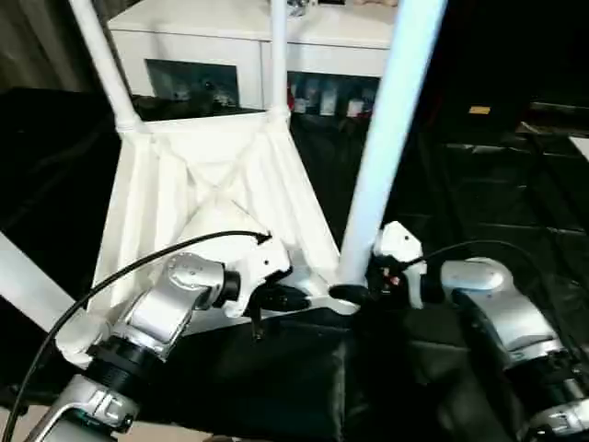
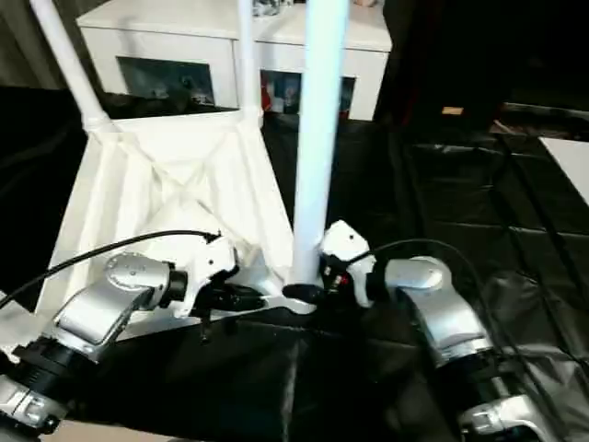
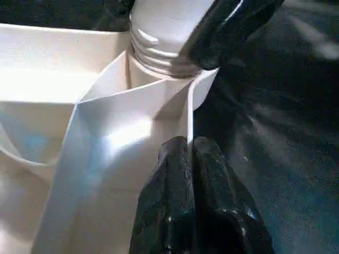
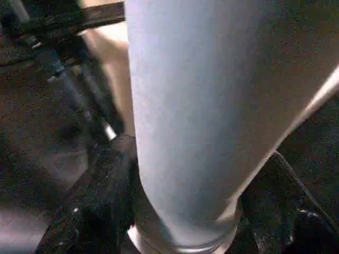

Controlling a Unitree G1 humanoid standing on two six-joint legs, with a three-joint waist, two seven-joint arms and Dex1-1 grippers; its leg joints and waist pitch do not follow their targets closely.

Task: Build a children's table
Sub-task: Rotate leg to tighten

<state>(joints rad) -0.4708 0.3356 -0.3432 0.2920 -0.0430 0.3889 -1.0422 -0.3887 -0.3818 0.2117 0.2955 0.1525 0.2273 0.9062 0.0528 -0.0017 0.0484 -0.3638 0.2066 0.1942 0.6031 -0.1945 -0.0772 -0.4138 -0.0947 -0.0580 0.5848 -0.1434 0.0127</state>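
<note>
The children's table [image 1: 212,184] lies upside down on the black-covered work surface [image 1: 479,203] straight ahead of you, its ribbed X-braced underside facing up. From the head views you see legs standing in the two far corner sockets, the far left leg [image 1: 101,55] and the far right leg [image 1: 278,55]; a third leg [image 1: 18,285] angles out from the near left corner. The near right leg [image 1: 386,138] rises at the corner closest to your right arm. Your right gripper [image 1: 354,293] sits at that leg's base, and the right wrist view adds what the head views cannot: black fingers [image 4: 100,201] on both sides of the tube, closed around it just above the socket. Your left gripper [image 1: 276,296] is at the near edge of the tabletop, just beside that corner. The left wrist view shows its fingers [image 3: 175,185] pinched onto a thin upright rib of the rim, and exposes the threaded end of the leg [image 3: 159,53] not fully seated in its socket. Behind the table, a white cabinet [image 1: 239,46] stands.
</note>
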